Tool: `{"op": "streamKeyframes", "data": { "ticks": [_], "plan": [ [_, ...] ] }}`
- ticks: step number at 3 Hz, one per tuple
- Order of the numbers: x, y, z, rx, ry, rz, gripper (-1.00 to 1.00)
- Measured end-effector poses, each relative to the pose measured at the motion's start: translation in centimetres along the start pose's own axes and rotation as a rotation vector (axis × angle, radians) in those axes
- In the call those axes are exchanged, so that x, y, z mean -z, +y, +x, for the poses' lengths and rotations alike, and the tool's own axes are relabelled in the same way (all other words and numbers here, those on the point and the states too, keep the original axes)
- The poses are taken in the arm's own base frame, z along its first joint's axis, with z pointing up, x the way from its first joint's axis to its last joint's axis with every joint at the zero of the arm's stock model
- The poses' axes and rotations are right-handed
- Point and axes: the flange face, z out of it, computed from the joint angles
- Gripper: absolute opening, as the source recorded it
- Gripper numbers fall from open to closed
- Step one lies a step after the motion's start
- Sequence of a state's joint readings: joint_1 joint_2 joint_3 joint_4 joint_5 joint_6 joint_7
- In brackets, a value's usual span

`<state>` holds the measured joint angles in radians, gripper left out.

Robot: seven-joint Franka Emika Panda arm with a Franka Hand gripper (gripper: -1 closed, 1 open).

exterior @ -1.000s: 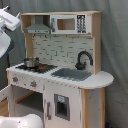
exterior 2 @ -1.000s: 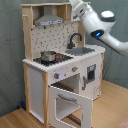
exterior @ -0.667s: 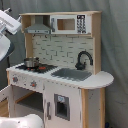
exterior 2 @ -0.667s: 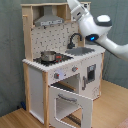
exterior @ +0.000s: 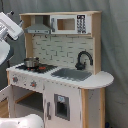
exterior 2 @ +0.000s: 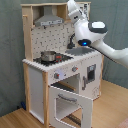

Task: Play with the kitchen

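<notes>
Fingers of the gripper (exterior 2: 71, 6) are apart. In the second exterior view the gripper reaches up to the top edge of the frame, in front of the upper shelf of the kitchen (exterior 2: 60, 65). The white arm (exterior 2: 95, 37) comes in from the right side of this frame and bends upward at a round joint with a small blue light. In the first exterior view the gripper (exterior: 10, 27) shows at the upper left of the frame, and a white part of the arm at the lower left.

In the first exterior view the kitchen (exterior: 60, 75) fills the middle of the frame. The range hood (exterior: 39, 27) and the small microwave (exterior: 70, 24) sit at the top, above the dotted backsplash (exterior: 55, 50). A small metal pot (exterior: 31, 62) stands on the hob (exterior: 37, 67) at the centre left. The grey sink (exterior: 71, 74) is to the right of the hob, with the black faucet (exterior: 82, 59) behind it.

In the second exterior view the oven door (exterior 2: 70, 102) hangs open toward the lower centre of the frame, and the pot (exterior 2: 48, 56) stands on the hob.
</notes>
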<state>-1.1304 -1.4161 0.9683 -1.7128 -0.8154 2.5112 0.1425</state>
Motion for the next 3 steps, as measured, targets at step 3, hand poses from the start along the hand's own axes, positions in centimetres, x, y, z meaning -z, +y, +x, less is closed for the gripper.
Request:
{"op": "streamKeyframes", "data": {
  "ticks": [3],
  "plan": [
    [-2.4, -3.0, -1.9, -0.202, -0.246, 0.003, 1.0]
  ]
}}
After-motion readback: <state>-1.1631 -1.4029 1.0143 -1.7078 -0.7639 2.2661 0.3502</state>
